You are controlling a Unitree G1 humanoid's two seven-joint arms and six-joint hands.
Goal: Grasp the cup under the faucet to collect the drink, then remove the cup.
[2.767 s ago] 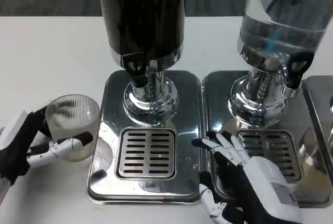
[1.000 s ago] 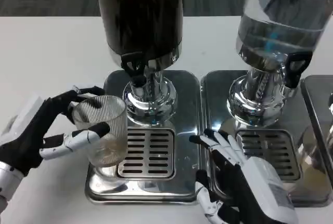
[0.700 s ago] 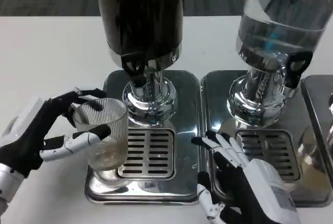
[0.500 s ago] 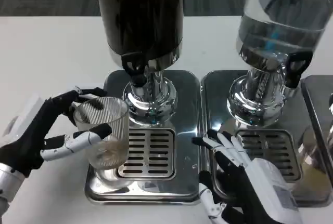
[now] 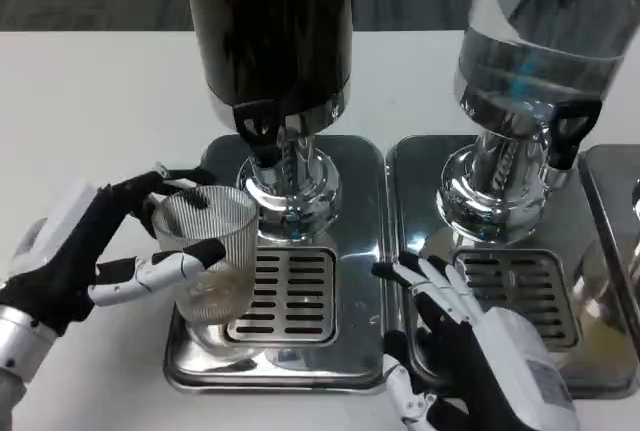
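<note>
A clear ribbed cup point(image 5: 212, 251) sits in the grip of my left hand point(image 5: 85, 251), fingers wrapped around its sides. It hangs over the left edge of the steel drip tray point(image 5: 285, 346), left of the slotted grate point(image 5: 288, 293). The dark drink dispenser point(image 5: 270, 31) stands above, and its black-handled faucet point(image 5: 260, 136) is up and to the right of the cup's rim. My right hand point(image 5: 470, 341) rests with its fingers spread at the seam between the two trays.
A second dispenser with clear liquid point(image 5: 545, 41) stands at the right on its own steel tray point(image 5: 520, 296), with a black tap point(image 5: 572, 126). White table point(image 5: 90, 111) lies open to the left and behind.
My left hand has carried the cup from the table at the left up over the tray's left edge and nearer the faucet. The right hand has hardly moved.
</note>
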